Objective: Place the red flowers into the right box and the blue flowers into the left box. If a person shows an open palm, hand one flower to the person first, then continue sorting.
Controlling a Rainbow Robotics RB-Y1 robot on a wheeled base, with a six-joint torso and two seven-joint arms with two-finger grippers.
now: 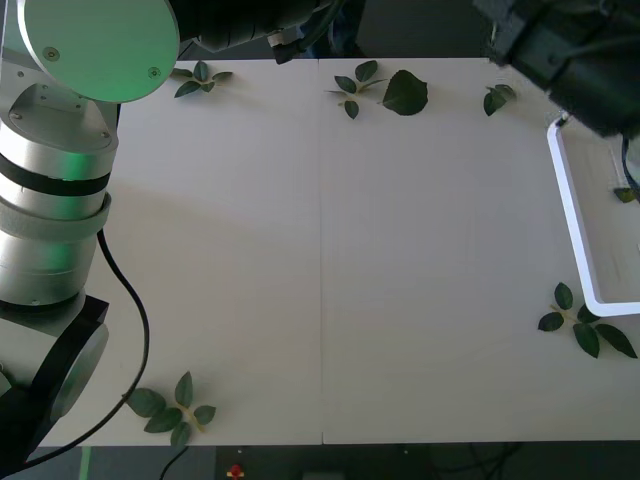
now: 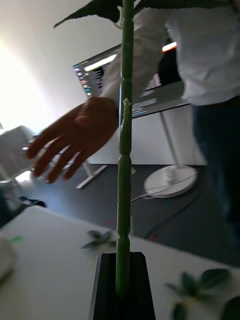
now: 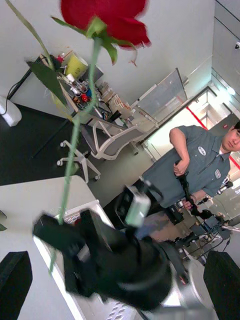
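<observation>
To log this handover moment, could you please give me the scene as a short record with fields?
right gripper: shut on the green stem of the red rose-like flower, held upright
left gripper: open, holding nothing
person's hand: open, fingers spread, reaching toward the stem; contact unclear
white rectangular box: at the table's right edge
pale table: scattered green leaf clusters

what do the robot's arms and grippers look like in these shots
The left arm is stacked silver cylinders with black bands, a pale round cap lit green, and a black cable trailing off it. The right arm is bulky and black. The right gripper has black fingers.
</observation>
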